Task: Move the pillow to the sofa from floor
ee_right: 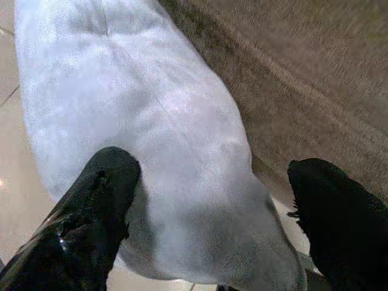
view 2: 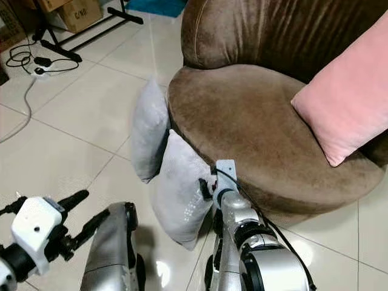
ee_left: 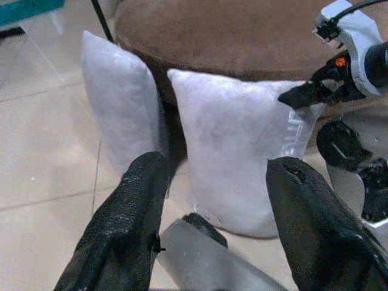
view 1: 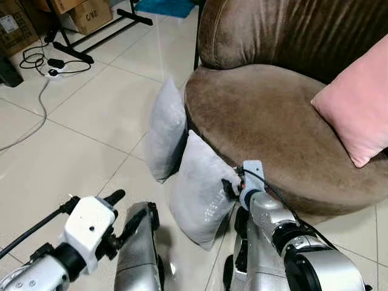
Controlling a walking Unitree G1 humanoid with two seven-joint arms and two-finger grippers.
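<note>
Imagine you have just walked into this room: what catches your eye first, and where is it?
Two grey pillows stand on the tiled floor, leaning against the front of a round brown sofa: the nearer pillow and the farther pillow. The right gripper is open around the nearer one's top edge. A pink cushion rests on the seat, and the left gripper hovers open nearby.

My arms are shiny silver tubes with black rings at the joints. My left gripper (view 1: 130, 212) has a white boxy wrist and two long black fingers (ee_left: 130, 224) with a rough, bumpy skin. My right gripper (view 1: 231, 185) has a white wrist too, with a small orange spot. Thin black cables run along both arms.
</note>
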